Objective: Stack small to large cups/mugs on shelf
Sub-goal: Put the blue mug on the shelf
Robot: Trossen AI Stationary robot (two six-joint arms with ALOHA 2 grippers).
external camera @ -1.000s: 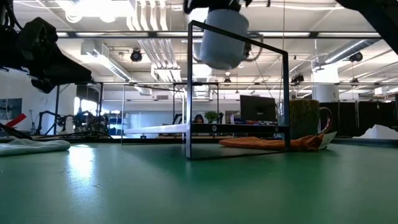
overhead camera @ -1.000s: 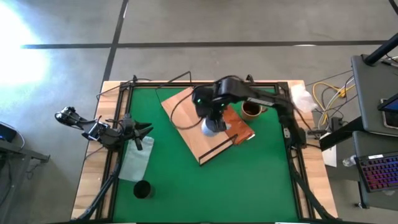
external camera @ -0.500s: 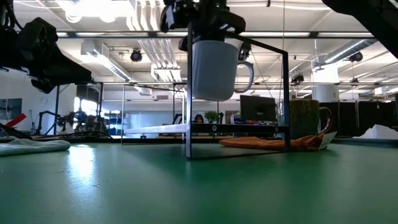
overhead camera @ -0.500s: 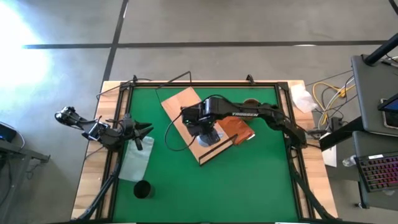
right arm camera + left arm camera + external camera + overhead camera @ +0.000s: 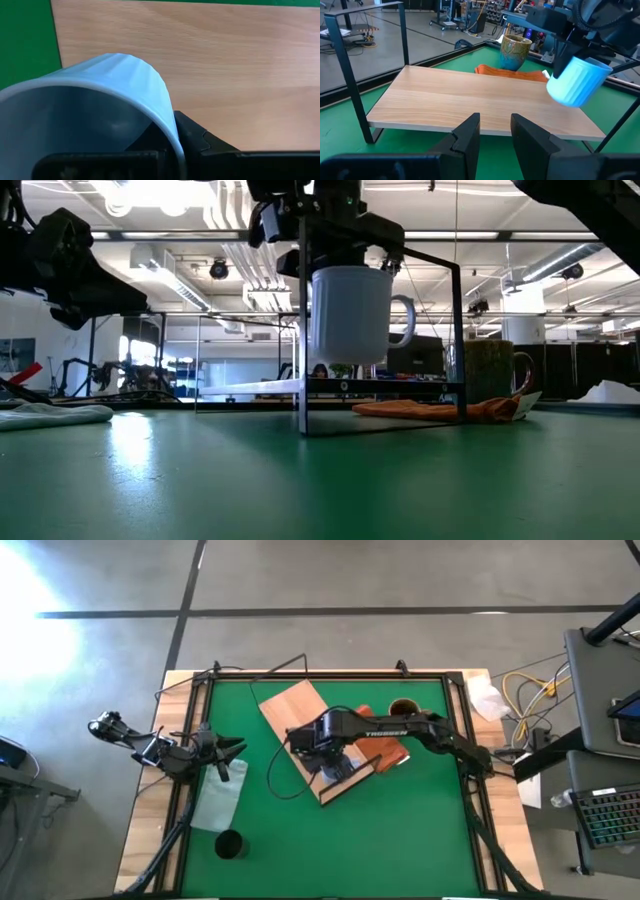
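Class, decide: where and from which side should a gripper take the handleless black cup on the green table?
Probably the rim of the black cup, from straight above: it looks upright, shows no handle, and stands apart from the pale translucent bag.

Your right end effector has carried the blue mug lower, closer to the shelf, now upright.

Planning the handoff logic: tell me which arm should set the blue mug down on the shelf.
The right. Its gripper is shut on the blue mug, holding it just above the shelf. The left gripper waits at the table's left edge, beside the pale bag, away from the shelf.
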